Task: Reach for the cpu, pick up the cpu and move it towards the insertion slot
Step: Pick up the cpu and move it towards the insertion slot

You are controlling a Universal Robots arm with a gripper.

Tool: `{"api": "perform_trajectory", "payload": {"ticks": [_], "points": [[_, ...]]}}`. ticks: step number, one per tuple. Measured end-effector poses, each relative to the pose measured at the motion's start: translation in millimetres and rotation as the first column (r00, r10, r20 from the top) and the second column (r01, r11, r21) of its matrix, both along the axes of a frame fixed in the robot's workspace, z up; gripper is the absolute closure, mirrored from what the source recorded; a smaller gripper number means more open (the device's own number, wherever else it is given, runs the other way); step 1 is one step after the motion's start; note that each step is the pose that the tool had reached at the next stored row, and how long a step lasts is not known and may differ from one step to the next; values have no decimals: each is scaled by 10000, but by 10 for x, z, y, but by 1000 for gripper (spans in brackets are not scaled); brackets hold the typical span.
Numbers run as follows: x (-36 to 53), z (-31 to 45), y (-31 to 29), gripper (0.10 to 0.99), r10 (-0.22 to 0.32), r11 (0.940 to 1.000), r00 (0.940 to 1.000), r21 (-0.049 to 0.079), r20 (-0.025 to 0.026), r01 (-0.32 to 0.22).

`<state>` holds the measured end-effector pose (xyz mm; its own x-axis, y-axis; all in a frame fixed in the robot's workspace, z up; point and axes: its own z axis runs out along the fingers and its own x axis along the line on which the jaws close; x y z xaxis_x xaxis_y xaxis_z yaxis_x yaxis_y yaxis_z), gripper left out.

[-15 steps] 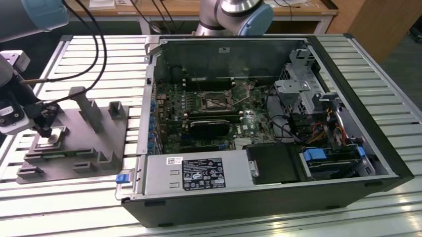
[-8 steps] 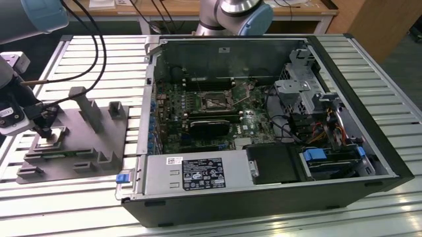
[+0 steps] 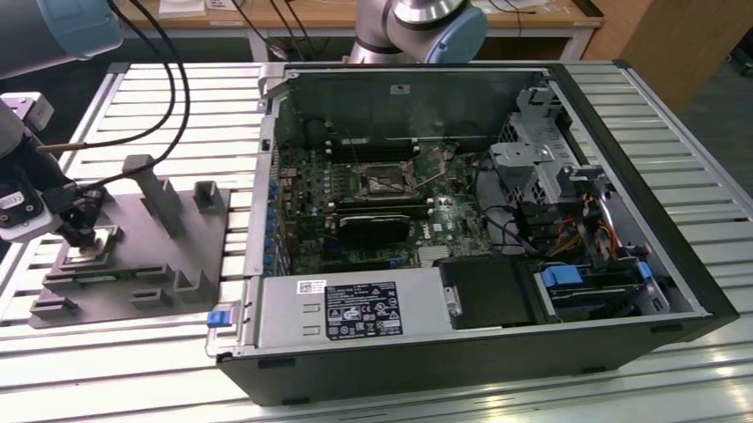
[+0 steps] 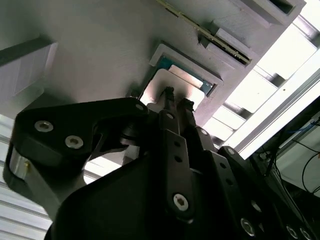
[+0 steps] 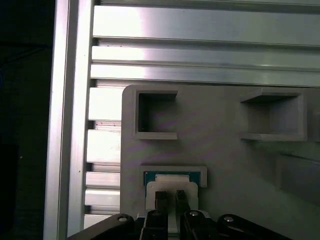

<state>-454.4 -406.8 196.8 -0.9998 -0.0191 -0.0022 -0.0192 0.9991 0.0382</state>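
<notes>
The cpu is a small silvery-white square that lies in a pocket of the grey fixture plate, at the exterior view's left. My gripper stands straight over it. In both wrist views the two dark fingers are drawn close together, and their tips rest on the middle of the cpu, with a teal board edge showing at the pocket's rim. The insertion slot is a square socket with a shiny frame on the motherboard inside the open computer case, far from the gripper.
The grey fixture plate carries upright posts and empty square pockets beside the cpu. A black heatsink-like block lies below the socket. Cables and drive cages fill the case's right side. A second robot arm's base stands behind the case.
</notes>
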Motion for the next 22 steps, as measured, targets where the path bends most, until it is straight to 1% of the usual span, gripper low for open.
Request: {"api": "perform_trajectory", "payload": {"ticks": [2, 3, 5, 6, 8, 9, 11, 13, 14, 18, 22], "points": [[0, 0, 0, 792, 0, 10000, 10000, 0, 0, 0], [0, 0, 0, 792, 0, 10000, 10000, 0, 0, 0], [0, 0, 0, 675, 1, 10000, 10000, 0, 0, -1], [-1, 0, 0, 675, 0, 10000, 10000, 0, 0, 0], [-1, -1, 0, 561, 0, 10000, 10000, 0, 0, 0], [-1, -1, 0, 561, 0, 10000, 10000, 0, 0, 0], [-1, -1, 0, 443, 0, 10000, 10000, 0, 0, 0], [-1, -1, 0, 443, 0, 10000, 10000, 0, 0, 0], [-2, -1, 0, 380, 0, 10000, 10000, 0, -1, 0], [-12, -29, -10, 380, 10, 10000, 10000, 11, 39, -10], [-14, -97, -18, 380, 32, 10000, 10000, 13, 57, -32]]}}
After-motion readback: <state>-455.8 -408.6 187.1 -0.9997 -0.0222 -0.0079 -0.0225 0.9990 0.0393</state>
